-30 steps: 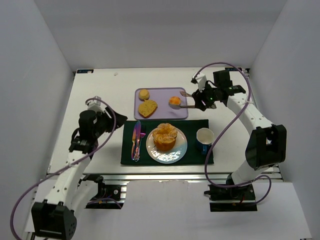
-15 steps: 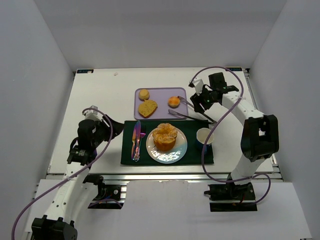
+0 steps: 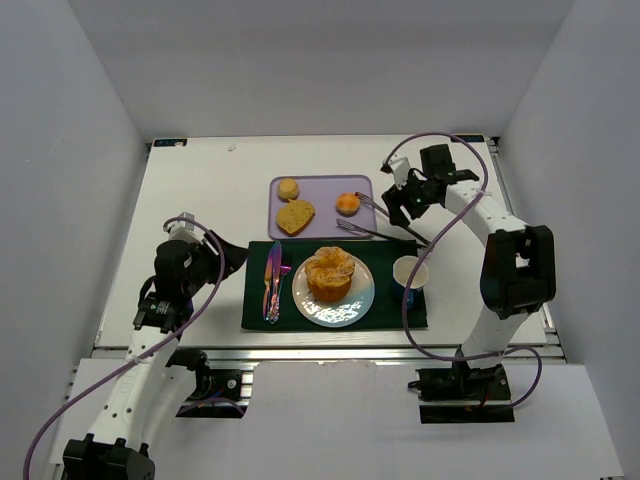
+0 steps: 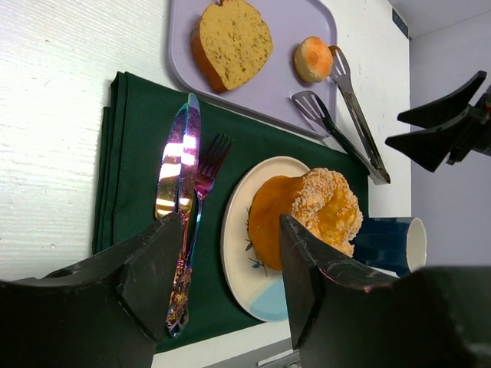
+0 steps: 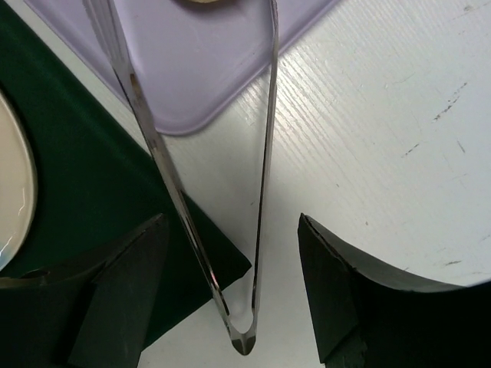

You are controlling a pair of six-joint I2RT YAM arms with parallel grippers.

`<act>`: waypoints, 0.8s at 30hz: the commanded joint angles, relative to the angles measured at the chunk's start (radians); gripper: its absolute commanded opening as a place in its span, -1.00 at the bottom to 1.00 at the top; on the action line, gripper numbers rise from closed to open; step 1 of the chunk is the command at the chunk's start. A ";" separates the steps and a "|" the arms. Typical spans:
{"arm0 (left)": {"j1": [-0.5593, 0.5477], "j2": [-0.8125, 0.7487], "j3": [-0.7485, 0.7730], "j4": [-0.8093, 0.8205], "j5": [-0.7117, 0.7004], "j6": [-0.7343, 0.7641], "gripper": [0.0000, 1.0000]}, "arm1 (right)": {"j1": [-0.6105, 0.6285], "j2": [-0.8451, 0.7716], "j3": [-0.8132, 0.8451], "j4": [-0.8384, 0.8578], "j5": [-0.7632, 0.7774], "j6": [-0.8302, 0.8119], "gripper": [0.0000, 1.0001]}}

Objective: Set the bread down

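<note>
My black two-finger gripper (image 5: 230, 222) hangs spread wide above shiny metal tongs (image 5: 263, 192). They lie across the lavender plastic tray (image 5: 207, 69), dark green cloth (image 5: 77, 192) and white wooden table (image 5: 383, 138).

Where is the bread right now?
In the top view, the bread sits on the plate on the green cloth, between the cutlery on its left and the cup on its right.

bread (image 3: 329, 272) | large round golden-orange bun, swirled ridged crumbly top | upright, whole | sits on white plate (image 3: 358, 306), toward its far side | plate on dark green cloth (image 3: 255, 297)
</note>
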State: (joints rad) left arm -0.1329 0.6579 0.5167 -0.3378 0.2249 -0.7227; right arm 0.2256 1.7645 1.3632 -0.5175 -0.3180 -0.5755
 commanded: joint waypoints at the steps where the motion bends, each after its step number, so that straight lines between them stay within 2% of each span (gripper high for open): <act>1: -0.004 -0.012 0.011 -0.015 -0.004 0.002 0.27 | -0.019 0.044 0.072 0.018 -0.023 0.031 0.45; 6: -0.004 -0.017 0.009 -0.021 -0.009 -0.001 0.27 | -0.022 0.076 0.120 -0.042 -0.064 -0.004 0.46; 12: -0.002 -0.027 -0.006 -0.009 -0.004 -0.018 0.27 | -0.023 0.099 0.077 0.014 -0.030 0.019 0.40; 21: -0.004 0.008 0.022 -0.024 -0.007 0.005 0.27 | -0.023 0.227 0.131 -0.026 -0.027 0.000 0.16; 24: -0.004 0.006 0.011 -0.010 -0.009 -0.007 0.27 | -0.023 0.245 0.131 -0.022 -0.012 -0.020 -0.01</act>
State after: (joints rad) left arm -0.1329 0.6697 0.5167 -0.3519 0.2245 -0.7300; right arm 0.2047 2.0106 1.4521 -0.5289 -0.3374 -0.5724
